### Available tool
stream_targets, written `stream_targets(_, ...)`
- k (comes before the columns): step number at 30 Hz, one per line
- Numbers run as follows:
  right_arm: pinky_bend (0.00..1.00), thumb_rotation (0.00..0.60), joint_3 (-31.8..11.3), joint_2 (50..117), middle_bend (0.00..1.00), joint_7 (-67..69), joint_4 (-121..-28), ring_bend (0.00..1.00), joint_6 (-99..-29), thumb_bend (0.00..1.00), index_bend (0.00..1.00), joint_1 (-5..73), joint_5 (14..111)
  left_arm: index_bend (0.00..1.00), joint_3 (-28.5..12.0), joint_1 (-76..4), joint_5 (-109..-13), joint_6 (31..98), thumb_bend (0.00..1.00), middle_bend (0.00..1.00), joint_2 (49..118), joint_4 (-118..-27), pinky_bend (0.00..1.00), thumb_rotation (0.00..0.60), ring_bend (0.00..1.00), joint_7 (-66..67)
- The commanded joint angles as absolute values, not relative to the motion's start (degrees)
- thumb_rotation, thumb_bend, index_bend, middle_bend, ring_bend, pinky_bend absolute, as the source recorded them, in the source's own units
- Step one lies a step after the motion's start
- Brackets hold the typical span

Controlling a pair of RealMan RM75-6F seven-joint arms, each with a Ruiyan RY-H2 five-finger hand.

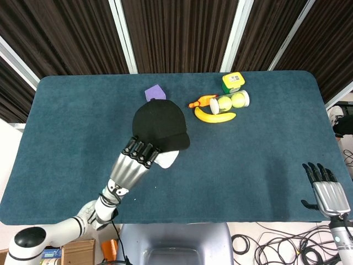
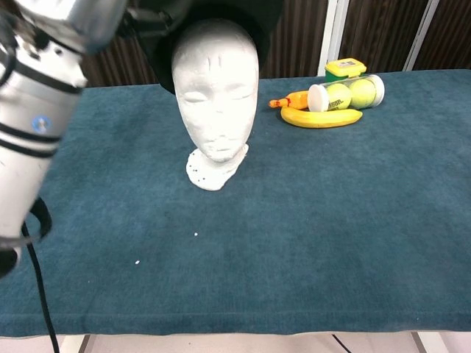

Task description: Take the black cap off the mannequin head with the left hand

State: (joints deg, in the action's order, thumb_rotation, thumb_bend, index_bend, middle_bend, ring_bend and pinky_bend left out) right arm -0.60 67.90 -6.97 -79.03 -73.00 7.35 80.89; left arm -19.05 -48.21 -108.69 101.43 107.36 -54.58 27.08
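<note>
The black cap point(image 1: 160, 126) is lifted off the white mannequin head point(image 2: 215, 88), whose face and crown now show bare in the chest view. The cap point(image 2: 160, 66) hangs just behind and above the crown. My left hand point(image 1: 135, 160) grips the cap by its near edge; in the chest view only the forearm point(image 2: 33, 110) and a bit of the hand at the top left corner show. From above, a piece of the mannequin head point(image 1: 168, 159) peeks out under the cap's brim. My right hand point(image 1: 330, 194) rests at the table's near right edge, fingers straight, holding nothing.
Behind the mannequin lies a purple cube point(image 1: 156, 91). At the back right are a banana point(image 1: 214, 116), a clear tube of tennis balls point(image 1: 230, 101), an orange toy point(image 1: 202, 101) and a yellow-green box point(image 1: 234, 81). The table is covered in blue cloth point(image 1: 265, 154).
</note>
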Motion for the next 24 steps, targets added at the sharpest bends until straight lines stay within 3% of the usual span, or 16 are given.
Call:
stream_targets(1, 0.14, 0.6, -0.58, 67.97, 0.04, -7.19, -79.07, 0.0, -72.8, 0.06, 0.0, 7.41, 80.81, 0.71, -21.12, -48.4, -106.96, 101.72, 0.54, 0.76, 103.35, -57.58, 0.56, 0.6, 0.7, 27.6)
stream_targets(9, 0.14, 0.6, -0.7, 68.46, 0.04, -8.71, -79.33, 0.0, -72.14, 0.06, 0.0, 7.7, 80.23, 0.71, -23.15, -47.6, -103.51, 101.61, 0.54, 0.76, 97.27, -61.19, 0.58, 0.6, 0.7, 26.67)
stream_targets(18, 0.15, 0.6, -0.65, 68.32, 0.04, -8.96, -79.75, 0.0, -72.24, 0.06, 0.0, 7.67, 80.29, 0.71, -22.63, -45.98, -101.67, 101.62, 0.54, 0.76, 94.35, -62.82, 0.58, 0.6, 0.71, 27.17)
stream_targets(20, 0.15, 0.6, -0.66, 68.06, 0.04, -8.46, -79.85, 0.0, -72.37, 0.06, 0.0, 7.61, 80.38, 0.71, -21.01, -44.0, -101.88, 102.39, 0.54, 0.76, 92.79, -63.43, 0.58, 0.6, 0.71, 27.35)
stream_targets(24, 0.15, 0.6, -0.51, 67.93, 0.04, -8.12, -79.79, 0.0, -72.31, 0.06, 0.0, 7.61, 80.63, 0.71, -13.19, -35.52, -102.34, 104.71, 0.54, 0.76, 90.35, -59.69, 0.57, 0.6, 0.71, 25.72)
